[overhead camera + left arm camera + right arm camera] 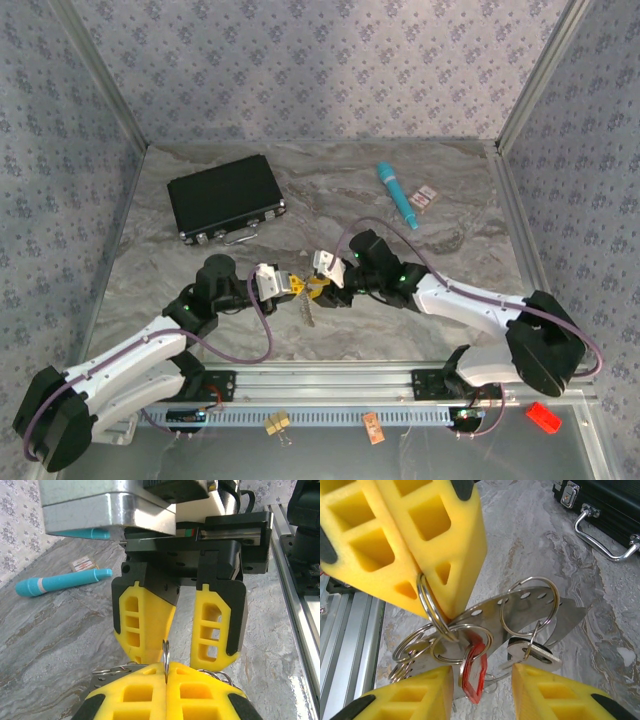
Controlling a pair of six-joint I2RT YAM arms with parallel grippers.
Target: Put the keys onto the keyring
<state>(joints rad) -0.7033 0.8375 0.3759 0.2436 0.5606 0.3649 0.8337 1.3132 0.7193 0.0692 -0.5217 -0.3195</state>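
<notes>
A tabletop (330, 180) with a marbled grey-beige finish is enclosed on three sides by upright panels. The back wall (320, 60), the left wall (50, 180) and the right wall (590, 150) are covered in pale lilac-grey wallpaper printed with small, regularly spaced floral motifs. The panels are joined at the corners by a left aluminium post (100, 75) and a right aluminium post (545, 72). The near edge is closed by an aluminium rail (330, 378). Even light is cast, and only soft shadows are seen.

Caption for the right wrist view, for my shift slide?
Left gripper pinches the keyring; right gripper, open, flanks the dangling keys and red tag.
</notes>
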